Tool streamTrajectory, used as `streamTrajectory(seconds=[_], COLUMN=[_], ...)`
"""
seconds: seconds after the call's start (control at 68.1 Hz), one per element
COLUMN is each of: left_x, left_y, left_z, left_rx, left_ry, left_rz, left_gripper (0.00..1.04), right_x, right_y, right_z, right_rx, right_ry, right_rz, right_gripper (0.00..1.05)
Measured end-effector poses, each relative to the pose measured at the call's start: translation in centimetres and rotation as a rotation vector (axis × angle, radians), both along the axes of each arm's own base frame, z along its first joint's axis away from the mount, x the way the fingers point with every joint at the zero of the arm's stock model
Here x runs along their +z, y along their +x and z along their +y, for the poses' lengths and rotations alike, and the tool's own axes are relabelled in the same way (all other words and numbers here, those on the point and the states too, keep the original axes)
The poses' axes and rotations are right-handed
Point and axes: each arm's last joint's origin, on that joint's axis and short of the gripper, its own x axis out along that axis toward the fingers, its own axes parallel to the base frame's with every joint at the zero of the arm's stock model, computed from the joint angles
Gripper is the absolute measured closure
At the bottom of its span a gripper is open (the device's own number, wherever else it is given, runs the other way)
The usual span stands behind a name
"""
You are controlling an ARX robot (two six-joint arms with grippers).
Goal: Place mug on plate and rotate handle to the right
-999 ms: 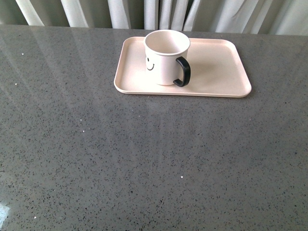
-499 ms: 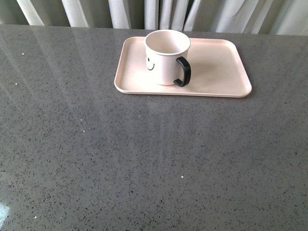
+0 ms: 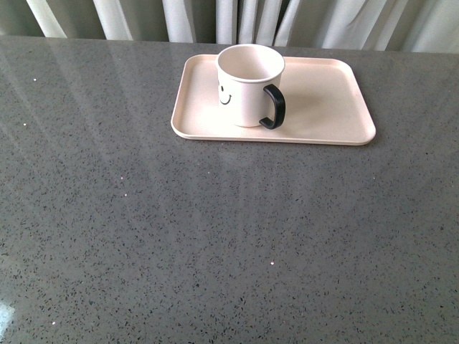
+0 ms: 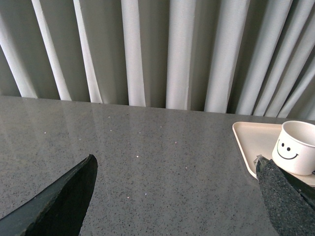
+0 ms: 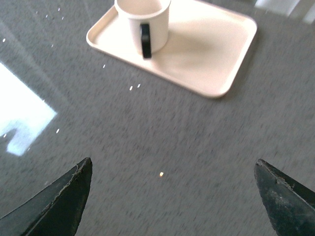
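The mug (image 3: 249, 82) stands upright on the plate (image 3: 330, 107), its handle (image 3: 273, 107) pointing right. The left fingers (image 4: 64, 206) and right fingers (image 5: 54, 201) gape empty, well clear.

Cream-white cylindrical ceramic mug (image 3: 250, 82): black smiley face, glossy black C-shaped handle (image 3: 274, 107). Pale pink-beige rectangular plate (image 3: 323, 107). Grey speckled stone tabletop (image 3: 215, 236).

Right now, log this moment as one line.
mug: upright on plate | handle: right, angled toward robot | left gripper: open, empty | right gripper: open, empty
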Motion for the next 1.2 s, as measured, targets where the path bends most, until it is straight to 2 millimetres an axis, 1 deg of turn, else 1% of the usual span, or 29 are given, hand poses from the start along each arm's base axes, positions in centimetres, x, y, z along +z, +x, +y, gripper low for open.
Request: streamTrajectory(seconds=[0.073,0.132,0.147,0.176,0.206,0.25,0.279,0.294,0.323,0.367,0.455,0.485,0.529,0.573,0.617,0.764,0.896,0.999,1.204], left_x=[0.0,0.0,0.0,0.0,0.0,0.0,0.0,0.0,0.0,0.0,0.0,0.0,0.0,0.0,0.0,0.0,0.0,0.0,0.0], left_y=[0.0,0.0,0.0,0.0,0.0,0.0,0.0,0.0,0.0,0.0,0.0,0.0,0.0,0.0,0.0,0.0,0.0,0.0,0.0], left_z=[0.0,0.0,0.0,0.0,0.0,0.0,0.0,0.0,0.0,0.0,0.0,0.0,0.0,0.0,0.0,0.0,0.0,0.0,0.0], left_rx=[0.0,0.0,0.0,0.0,0.0,0.0,0.0,0.0,0.0,0.0,0.0,0.0,0.0,0.0,0.0,0.0,0.0,0.0,0.0], left_ry=[0.0,0.0,0.0,0.0,0.0,0.0,0.0,0.0,0.0,0.0,0.0,0.0,0.0,0.0,0.0,0.0,0.0,0.0,0.0], left_rz=[0.0,0.0,0.0,0.0,0.0,0.0,0.0,0.0,0.0,0.0,0.0,0.0,0.0,0.0,0.0,0.0,0.0,0.0,0.0], left_gripper=[0.09,0.09,0.09,0.09,0.09,0.09,0.09,0.09,0.09,0.09,0.09,0.09,0.09,0.09,0.09,0.09,0.09,0.09,0.09], right_x=[0.5,0.5,0.3,-0.1,-0.3,-1.0,-1.2,-1.5,-1.7,-2.2,-2.7,-2.8,-2.7,-2.4,-2.1,-2.1,-3.0,-3.3,-3.4], right_y=[2.7,6.4,7.8,9.5,10.4,12.4,13.2,14.0,14.7,16.5,19.1,19.6,21.0,22.7,23.7,25.5,26.4,26.7,26.7], right_z=[0.2,0.9,1.2,1.8,2.1,2.9,3.2,3.5,3.8,4.6,5.8,6.1,6.8,7.7,8.2,9.5,10.4,10.7,10.8], right_rx=[0.028,0.063,0.068,0.079,0.085,0.083,0.082,0.081,0.076,0.064,0.031,0.026,0.001,-0.036,-0.065,-0.11,-0.162,-0.192,-0.236], right_ry=[-0.017,-0.027,-0.035,-0.038,-0.04,-0.048,-0.046,-0.047,-0.044,-0.034,0.001,0.01,0.04,0.087,0.108,0.16,0.206,0.237,0.276], right_rz=[-0.015,-0.012,-0.001,0.016,0.03,0.061,0.073,0.085,0.096,0.123,0.17,0.175,0.194,0.215,0.226,0.271,0.338,0.36,0.383], right_gripper=[0.09,0.09,0.09,0.09,0.09,0.09,0.09,0.09,0.09,0.09,0.09,0.09,0.09,0.09,0.09,0.09,0.09,0.09,0.09])
